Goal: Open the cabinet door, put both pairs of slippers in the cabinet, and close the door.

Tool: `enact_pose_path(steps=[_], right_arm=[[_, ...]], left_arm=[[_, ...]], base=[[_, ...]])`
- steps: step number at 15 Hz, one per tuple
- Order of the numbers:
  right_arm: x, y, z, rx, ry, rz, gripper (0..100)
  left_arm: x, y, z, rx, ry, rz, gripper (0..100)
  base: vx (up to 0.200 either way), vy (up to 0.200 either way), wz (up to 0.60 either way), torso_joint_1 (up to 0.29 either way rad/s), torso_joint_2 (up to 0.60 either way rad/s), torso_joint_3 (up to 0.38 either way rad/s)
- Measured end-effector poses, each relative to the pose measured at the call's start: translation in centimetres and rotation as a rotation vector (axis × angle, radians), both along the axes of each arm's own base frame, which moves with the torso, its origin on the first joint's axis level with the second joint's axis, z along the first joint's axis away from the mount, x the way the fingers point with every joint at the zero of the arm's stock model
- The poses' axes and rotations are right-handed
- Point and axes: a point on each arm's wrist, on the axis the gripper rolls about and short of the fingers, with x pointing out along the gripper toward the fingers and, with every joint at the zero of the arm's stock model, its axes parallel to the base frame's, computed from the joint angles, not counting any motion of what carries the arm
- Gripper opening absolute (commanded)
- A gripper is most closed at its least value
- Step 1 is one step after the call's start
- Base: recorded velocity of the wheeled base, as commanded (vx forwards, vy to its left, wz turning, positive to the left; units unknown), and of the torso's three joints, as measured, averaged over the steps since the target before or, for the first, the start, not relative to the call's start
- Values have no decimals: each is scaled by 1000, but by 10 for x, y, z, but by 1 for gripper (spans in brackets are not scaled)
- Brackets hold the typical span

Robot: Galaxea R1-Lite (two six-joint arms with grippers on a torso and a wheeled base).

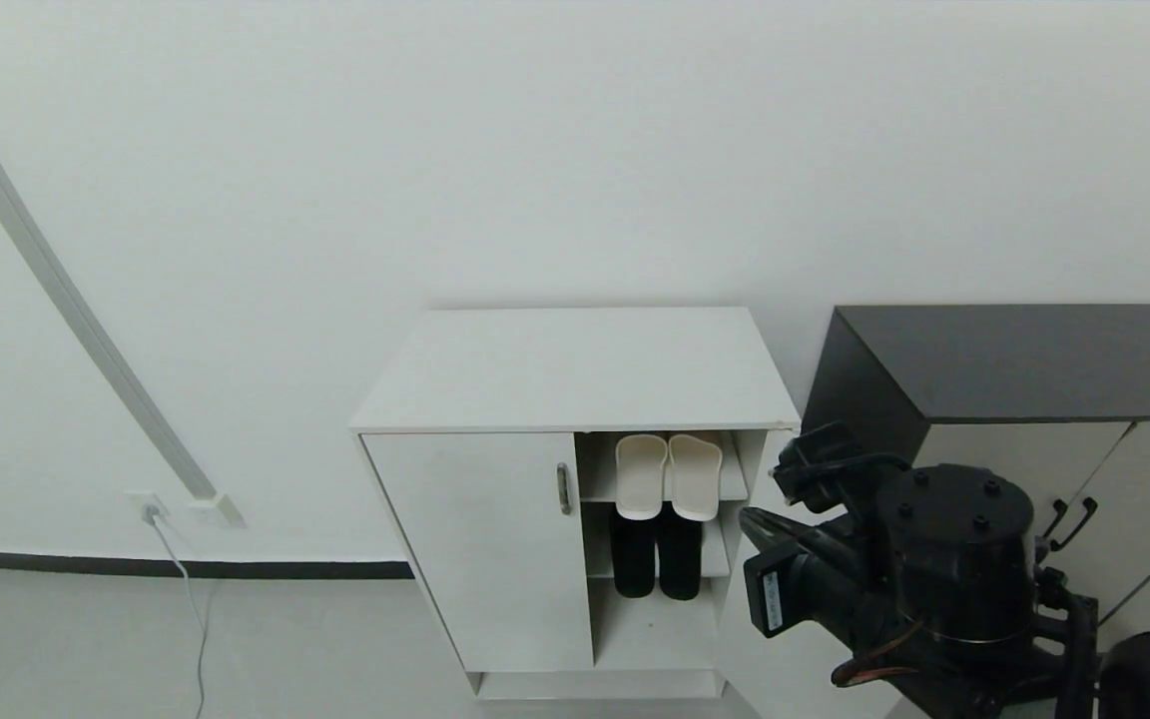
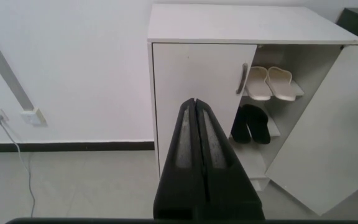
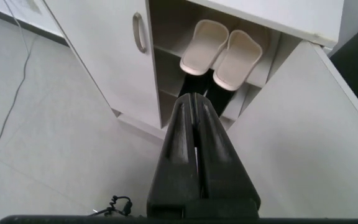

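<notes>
The white cabinet [image 1: 575, 369] stands against the wall, its left door [image 1: 480, 549] shut and its right door [image 2: 328, 137] swung wide, so the shelves on that side show. Both pairs appear to be stowed: the white slippers [image 1: 668, 476] lie side by side on the upper shelf, and the black slippers [image 1: 655, 564] sit directly below them on the middle shelf. By that reading, opening and loading are done and only closing the right door is left. Each slipper's long axis runs front to back, into the cabinet, with the near ends reaching out over the shelf's front edge; whether heel or toe faces outward I cannot tell. The left gripper [image 2: 195, 104] is in front of the shut door, its jaws pressed together on nothing. The right gripper [image 3: 193, 99] points toward the open compartment, just beside the swung door, its jaws likewise closed and empty.
</notes>
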Motion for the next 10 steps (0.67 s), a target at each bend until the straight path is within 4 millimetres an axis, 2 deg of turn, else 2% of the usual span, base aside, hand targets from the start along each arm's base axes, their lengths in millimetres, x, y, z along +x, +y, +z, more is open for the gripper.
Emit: enact_pose_path(steps=[6, 10], right_arm=[[2, -3, -2, -8, 5, -11, 0], [7, -5, -5, -11, 8, -31, 0]], left_arm=[[0, 0, 0, 0, 0, -2, 0], [0, 0, 0, 0, -1, -2, 0]], base=[[0, 0, -600, 5, 3, 2], [0, 0, 0, 0, 0, 0]])
